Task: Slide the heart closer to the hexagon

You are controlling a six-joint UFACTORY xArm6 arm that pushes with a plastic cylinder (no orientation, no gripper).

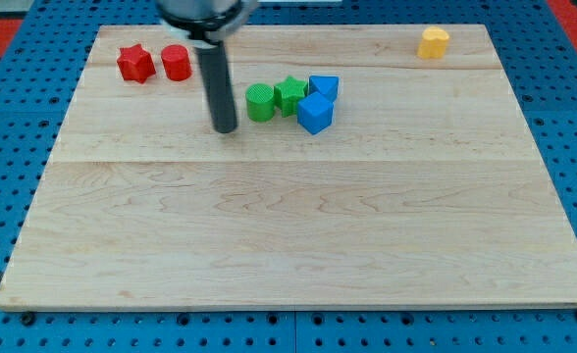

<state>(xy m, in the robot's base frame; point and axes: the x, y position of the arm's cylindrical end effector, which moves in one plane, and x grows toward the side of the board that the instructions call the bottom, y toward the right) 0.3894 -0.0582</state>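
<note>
A yellow block (433, 42) sits near the view's top right corner of the wooden board (288, 235); it is too small to tell whether it is the heart or the hexagon. No second yellow block shows. My tip (226, 129) rests on the board in the upper left-middle, just left of a round green block (260, 102), with a small gap between them. The yellow block is far to the tip's right. The rod and its mount hide part of the board's top edge.
A green star (290, 94) touches the round green block's right side. Two blue blocks (323, 87) (315, 113) sit right of the star. A red star (134, 63) and a round red block (176, 62) stand at the top left.
</note>
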